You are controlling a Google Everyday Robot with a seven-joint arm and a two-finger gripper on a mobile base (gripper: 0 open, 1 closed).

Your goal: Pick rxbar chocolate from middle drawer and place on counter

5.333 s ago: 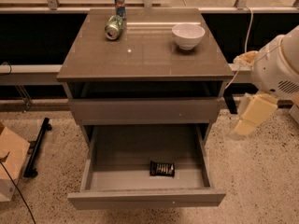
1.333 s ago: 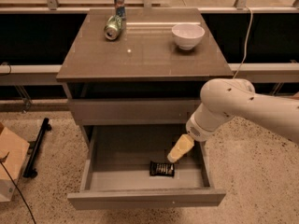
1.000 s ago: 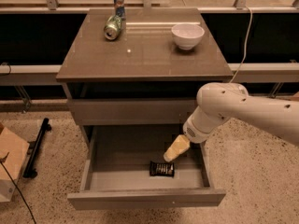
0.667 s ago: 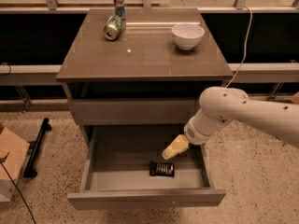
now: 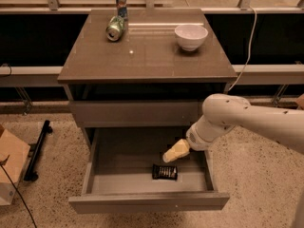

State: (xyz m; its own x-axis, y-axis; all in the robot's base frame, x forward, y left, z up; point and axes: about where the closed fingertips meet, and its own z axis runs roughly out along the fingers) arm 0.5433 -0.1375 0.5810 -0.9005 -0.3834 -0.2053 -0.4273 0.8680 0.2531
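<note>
Rxbar chocolate, a small flat bar in a black wrapper (image 5: 164,172), lies on the floor of the open, wide, shallow grey middle drawer (image 5: 123,167), near its front panel. The white arm's pale yellowish gripper (image 5: 175,151) hangs inside the drawer just above and behind the bar, apart from it; how far it is spread cannot be told. On the glossy grey-brown counter (image 5: 147,56) sit a white bowl (image 5: 191,36) and a tipped green soda can (image 5: 115,28).

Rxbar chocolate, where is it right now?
In the camera view, the black-wrapped rxbar chocolate lies on the grey middle drawer floor, right of centre near the front, below the pale gripper.
</note>
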